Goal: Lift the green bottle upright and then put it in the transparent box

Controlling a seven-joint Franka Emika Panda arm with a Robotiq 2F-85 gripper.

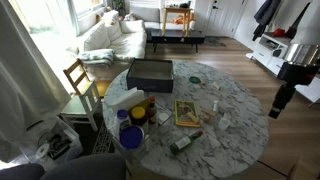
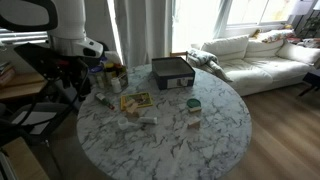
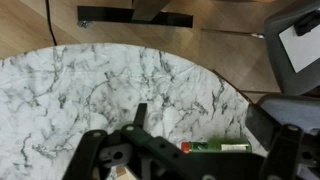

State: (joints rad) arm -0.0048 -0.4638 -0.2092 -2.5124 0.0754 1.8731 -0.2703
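Marble (image 1: 232,108): green bottle (image 1: 181,144) seemingly beyond claw (image 1: 276,110)

Living room in daylight. Round white marble surface (image 1: 245,105) at centre. White sofa (image 2: 260,60) under bright windows (image 2: 240,12). Wood-plank floor (image 1: 235,62) around. Wooden chair (image 1: 77,75) just beside surface. Low dark bench (image 1: 175,38) near far wall. Sun glare along window side.
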